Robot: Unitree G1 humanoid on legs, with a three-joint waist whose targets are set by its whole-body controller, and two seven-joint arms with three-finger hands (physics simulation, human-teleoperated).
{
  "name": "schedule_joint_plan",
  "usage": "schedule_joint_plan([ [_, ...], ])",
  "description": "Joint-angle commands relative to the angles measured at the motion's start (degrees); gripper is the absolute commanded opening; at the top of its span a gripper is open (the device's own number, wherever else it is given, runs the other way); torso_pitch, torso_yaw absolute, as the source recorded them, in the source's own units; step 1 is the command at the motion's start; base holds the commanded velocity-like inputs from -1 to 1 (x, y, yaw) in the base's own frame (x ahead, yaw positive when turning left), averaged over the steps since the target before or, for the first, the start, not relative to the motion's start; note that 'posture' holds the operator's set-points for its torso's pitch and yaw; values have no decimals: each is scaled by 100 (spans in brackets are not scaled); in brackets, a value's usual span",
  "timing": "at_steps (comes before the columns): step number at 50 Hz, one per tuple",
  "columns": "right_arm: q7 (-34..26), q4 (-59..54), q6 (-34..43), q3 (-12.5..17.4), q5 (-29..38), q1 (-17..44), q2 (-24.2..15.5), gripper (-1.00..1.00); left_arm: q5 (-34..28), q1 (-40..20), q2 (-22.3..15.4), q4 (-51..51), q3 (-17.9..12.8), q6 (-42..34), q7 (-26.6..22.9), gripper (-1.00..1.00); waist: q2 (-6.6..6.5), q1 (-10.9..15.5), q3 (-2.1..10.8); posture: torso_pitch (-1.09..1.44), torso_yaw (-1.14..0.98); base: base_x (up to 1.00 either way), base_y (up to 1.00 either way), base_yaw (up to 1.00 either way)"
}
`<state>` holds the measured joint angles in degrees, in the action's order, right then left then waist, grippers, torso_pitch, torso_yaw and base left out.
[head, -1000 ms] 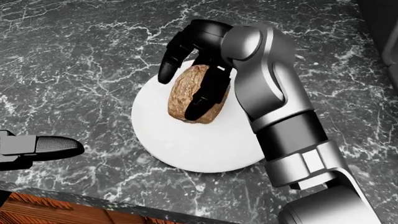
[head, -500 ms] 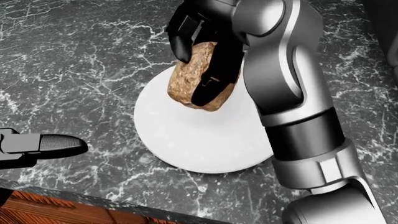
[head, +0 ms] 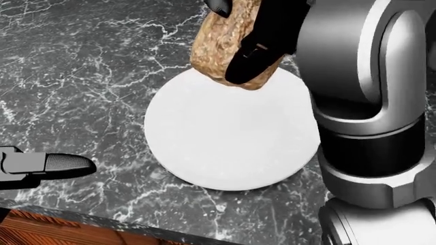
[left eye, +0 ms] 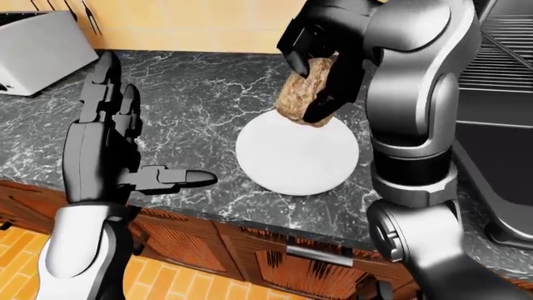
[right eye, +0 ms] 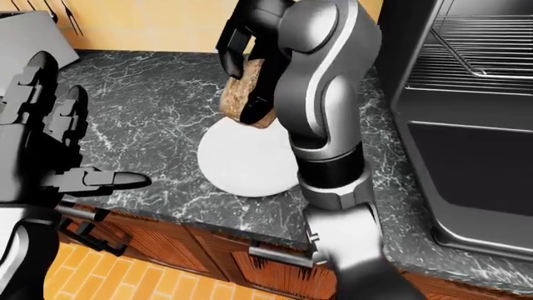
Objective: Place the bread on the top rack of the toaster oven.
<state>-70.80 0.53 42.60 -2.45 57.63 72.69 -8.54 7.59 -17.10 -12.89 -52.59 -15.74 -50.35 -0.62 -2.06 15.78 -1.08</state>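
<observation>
The right hand [left eye: 320,59] has its black fingers [head: 255,58] closed round the bread [head: 221,48], a brown crusty roll held on end. The bread hangs clear above the plate [head: 225,138], over the plate's upper edge in the head view, and does not touch it. One finger crosses the roll's near face; others curl over its top.

The plate is white, round and bare, and lies flat on the dark marbled surface [head: 82,76]. The right arm [left eye: 412,125] rises just right of the plate in the left-eye view, its silver shell just clear of the plate's right rim.

The left hand [left eye: 112,147] stands well left of the plate, over the surface's near edge. Its fingers [left eye: 108,94] are spread wide and straight, pointing upward, with the thumb [left eye: 175,179] stretched toward the plate; it holds nothing. In the head view only that thumb tip shows, at the lower left of the plate.

The oven [right eye: 467,125] stands right of the plate, beyond the arm. Its door is open, and a wire rack [right eye: 483,44] shows inside in the right-eye view. A grey toaster [left eye: 42,53] sits on the surface far up and left of the plate. Wooden cabinet fronts [left eye: 250,262] run below the surface edge, under the plate.
</observation>
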Motion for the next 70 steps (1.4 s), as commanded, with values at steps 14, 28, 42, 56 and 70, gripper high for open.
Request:
schedule_joint_plan([
  [14, -1111, 430, 82, 283, 728, 831, -508, -96, 3, -217, -64, -269, -123, 22, -71, 100, 18, -383, 39, 0, 11, 0, 0, 0],
  [28, -565, -799, -412, 511, 199, 1369, -1094, -96, 61, -149, -81, -290, -181, 62, -70, 100, 65, -1122, -68, 0, 4, 0, 0, 0],
  [42, -225, -1548, -646, 499, -101, 1754, -1346, -98, -16, -34, -31, -315, -92, 138, -114, 100, 33, -1607, -130, 0, 0, 0, 0, 0],
  [56, -16, -2045, -829, 533, -212, 2038, -1473, -98, -105, -70, 6, -302, -16, 121, -161, 100, 15, -1675, -137, 0, 0, 0, 0, 0],
  [70, 83, -2221, -830, 561, -267, 2193, -1655, -98, -178, -63, 26, -323, -26, 111, -226, 100, 25, -1665, -137, 0, 0, 0, 0, 0],
])
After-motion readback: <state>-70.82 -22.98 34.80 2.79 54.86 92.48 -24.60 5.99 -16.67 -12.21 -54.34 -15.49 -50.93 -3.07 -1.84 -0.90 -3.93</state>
